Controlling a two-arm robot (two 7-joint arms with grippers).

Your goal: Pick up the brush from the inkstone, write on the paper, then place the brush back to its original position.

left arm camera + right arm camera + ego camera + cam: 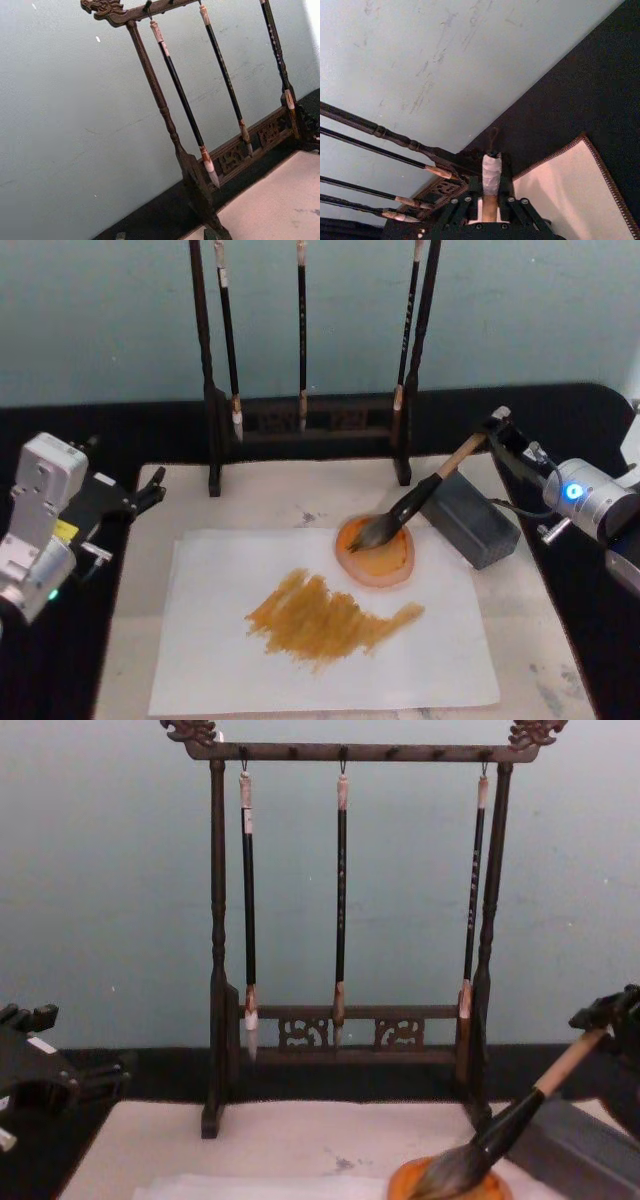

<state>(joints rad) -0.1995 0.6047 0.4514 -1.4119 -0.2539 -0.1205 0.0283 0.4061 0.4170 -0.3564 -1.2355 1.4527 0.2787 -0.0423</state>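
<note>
Gripping the whitish far end of the brush [420, 495], the right gripper [497, 430] sits at the right, closed on the handle. The handle slopes down over a grey block [475, 520] so that the tuft lies in the orange dish [385, 568]. Orange-brown strokes [320, 620] cross the middle of the paper [220, 660], so the writing looks done and the brush set back; letting go and backing off seem all that is left. The left gripper [148, 492] hangs open at the far left. The head view shows the strokes, the chest view gives the handle's tilt side-on, and the right wrist view shows the pinched handle close up.
</note>
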